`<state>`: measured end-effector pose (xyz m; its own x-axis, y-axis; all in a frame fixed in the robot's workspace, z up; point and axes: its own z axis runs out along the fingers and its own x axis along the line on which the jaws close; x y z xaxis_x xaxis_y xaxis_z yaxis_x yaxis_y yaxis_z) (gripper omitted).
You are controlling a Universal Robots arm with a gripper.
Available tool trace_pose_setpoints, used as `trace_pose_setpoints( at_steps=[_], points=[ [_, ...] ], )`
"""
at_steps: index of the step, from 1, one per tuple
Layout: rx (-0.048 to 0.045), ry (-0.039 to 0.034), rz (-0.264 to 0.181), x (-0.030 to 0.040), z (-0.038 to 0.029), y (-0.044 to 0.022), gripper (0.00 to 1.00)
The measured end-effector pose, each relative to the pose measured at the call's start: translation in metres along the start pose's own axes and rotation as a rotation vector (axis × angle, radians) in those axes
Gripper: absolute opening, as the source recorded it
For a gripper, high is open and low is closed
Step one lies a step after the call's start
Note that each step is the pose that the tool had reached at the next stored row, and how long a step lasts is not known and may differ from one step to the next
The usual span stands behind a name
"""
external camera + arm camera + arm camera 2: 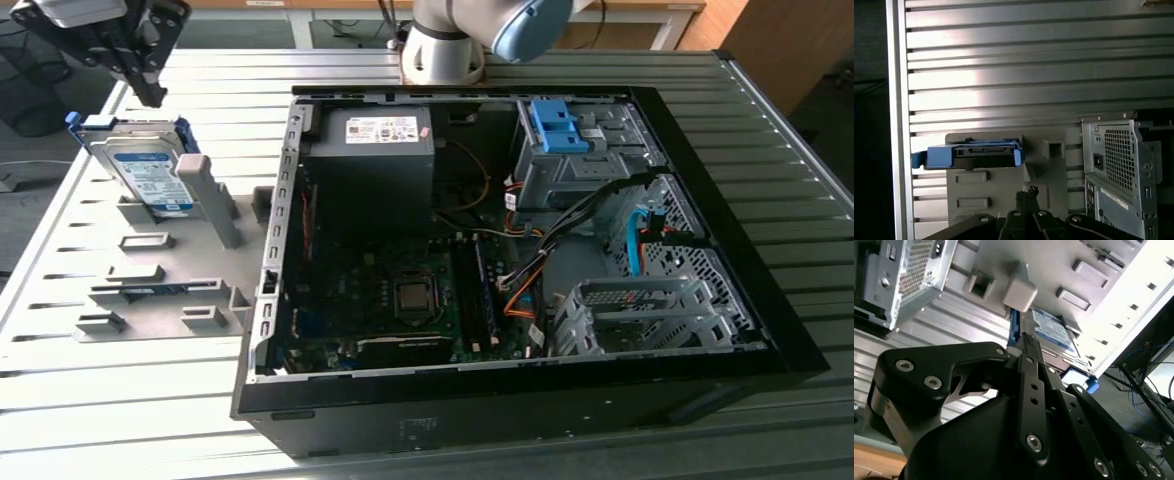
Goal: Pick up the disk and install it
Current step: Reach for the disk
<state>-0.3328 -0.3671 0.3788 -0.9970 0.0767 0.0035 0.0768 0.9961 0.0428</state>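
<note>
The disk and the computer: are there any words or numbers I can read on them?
On the disk, a white-and-blue label: print too small to read.
On the power supply, a white sticker: too blurred to read.
On the computer case, a sticker in the first wrist view: too small to read.

Reads to me as a robotics lab or test workshop: slatted aluminium tabletop (pixel 120 400), robot arm base (pixel 441 50) standing at its far edge, an opened computer case (pixel 534 420) lying flat, a grey slotted fixture (pixel 200 265), loose cables (pixel 1146 390) on the floor.
</note>
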Motion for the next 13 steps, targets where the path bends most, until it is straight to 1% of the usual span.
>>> trace_pose_setpoints(
  at_steps=[10, 13],
  points=[
    [0.0002, 0.0020, 0.000, 0.0384, 0.0078, 0.0077, 0.11],
    [0.0001, 0.0022, 0.000, 0.0479, 0.0102, 0.0135, 0.11]
  ],
)
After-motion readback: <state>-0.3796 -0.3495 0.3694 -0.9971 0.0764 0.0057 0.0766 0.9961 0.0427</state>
